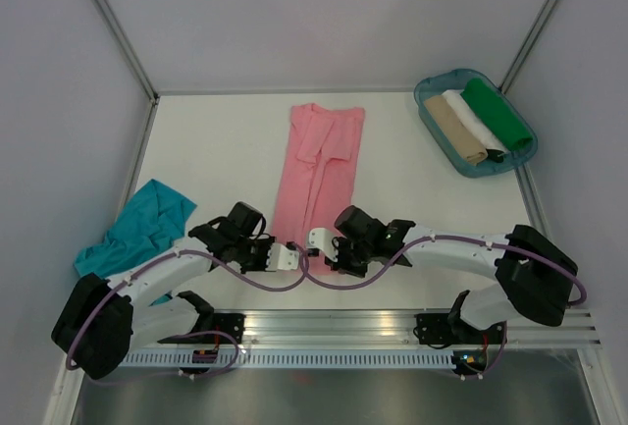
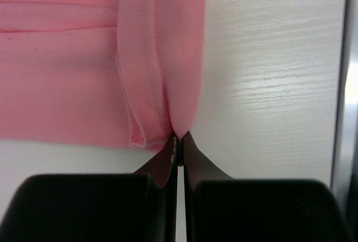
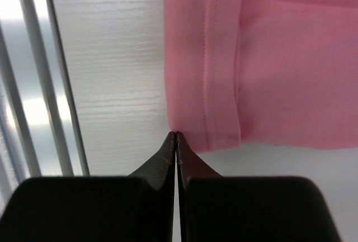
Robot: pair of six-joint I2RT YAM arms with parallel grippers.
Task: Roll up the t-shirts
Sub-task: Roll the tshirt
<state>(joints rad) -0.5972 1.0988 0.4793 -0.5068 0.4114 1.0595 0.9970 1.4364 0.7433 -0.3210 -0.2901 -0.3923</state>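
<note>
Robotics lab test cell, seen from above. A white wood-grain bench (image 1: 216,140) is boxed in by plain pale panel walls (image 1: 324,13) set in bare aluminium posts (image 1: 113,27). My left arm (image 1: 157,273) and right arm (image 1: 461,253), white with black joints and looped purple cables (image 1: 265,286), are bolted to a slotted aluminium rail (image 1: 334,332) along the near edge. On the bench lie a flat salmon-pink t-shirt (image 1: 319,175), a crumpled teal-blue t-shirt (image 1: 137,229) and a blue-green tray (image 1: 479,171) of rolled cloths (image 1: 471,121)
</note>
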